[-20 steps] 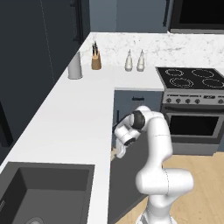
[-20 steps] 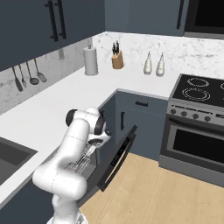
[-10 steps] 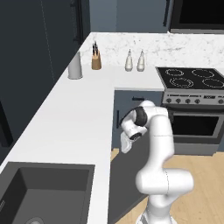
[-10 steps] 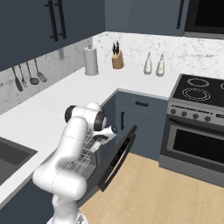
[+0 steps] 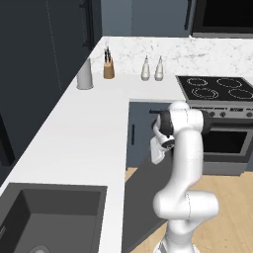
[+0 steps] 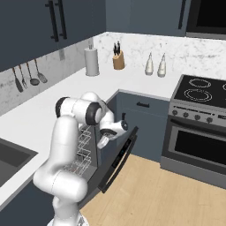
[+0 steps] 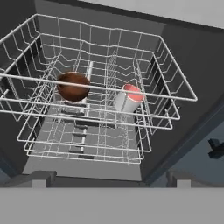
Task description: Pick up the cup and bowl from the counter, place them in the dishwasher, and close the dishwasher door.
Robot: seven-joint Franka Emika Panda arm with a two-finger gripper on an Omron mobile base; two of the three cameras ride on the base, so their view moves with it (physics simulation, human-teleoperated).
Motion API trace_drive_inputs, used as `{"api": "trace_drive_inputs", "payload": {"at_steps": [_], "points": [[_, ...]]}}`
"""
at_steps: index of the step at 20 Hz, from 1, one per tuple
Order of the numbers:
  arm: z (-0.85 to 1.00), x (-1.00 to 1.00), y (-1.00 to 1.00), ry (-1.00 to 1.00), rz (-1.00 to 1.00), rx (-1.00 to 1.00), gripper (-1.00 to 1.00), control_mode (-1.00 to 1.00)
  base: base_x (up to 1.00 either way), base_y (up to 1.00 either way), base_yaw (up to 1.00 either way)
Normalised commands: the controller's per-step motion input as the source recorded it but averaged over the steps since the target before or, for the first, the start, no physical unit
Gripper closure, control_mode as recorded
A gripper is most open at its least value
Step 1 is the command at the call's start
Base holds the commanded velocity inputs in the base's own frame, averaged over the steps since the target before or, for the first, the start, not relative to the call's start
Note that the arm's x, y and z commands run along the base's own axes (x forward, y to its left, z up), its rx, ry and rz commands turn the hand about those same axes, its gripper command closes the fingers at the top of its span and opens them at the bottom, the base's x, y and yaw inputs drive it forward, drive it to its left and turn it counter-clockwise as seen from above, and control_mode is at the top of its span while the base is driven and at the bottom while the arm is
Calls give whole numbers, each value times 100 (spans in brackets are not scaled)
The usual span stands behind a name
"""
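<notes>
Dishwasher door [image 6: 115,161], the flat slate-grey panel hanging half-open below the claw [image 6: 102,142], whose spread I cannot tell, is clear of the pushed-in white wire rack [image 7: 105,94].

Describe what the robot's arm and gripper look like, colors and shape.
The arm is glossy white, built of rounded tubular segments with dark bands at the joints, rising from a bulbous white base. The gripper is white too. No cables or markings are visible.
</notes>
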Motion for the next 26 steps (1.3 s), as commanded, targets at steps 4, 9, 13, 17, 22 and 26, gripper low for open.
{"api": "trace_drive_inputs", "payload": {"at_steps": [4, 9, 13, 17, 22, 26], "points": [[100, -26, -15, -1, -1, 0, -100, -100, 0, 0, 0], [99, -49, -32, 0, -2, 0, -100, -100, 0, 0, 0], [61, -57, -74, 0, 0, 0, -100, -100, 0, 0, 0], [33, -60, -98, 0, 0, 0, -100, -100, 0, 0, 0], [21, -58, -100, 3, 0, -1, -100, -100, 0, 0, 0], [13, -51, -98, 2, 0, -1, -100, -100, 0, 0, 0]]}}
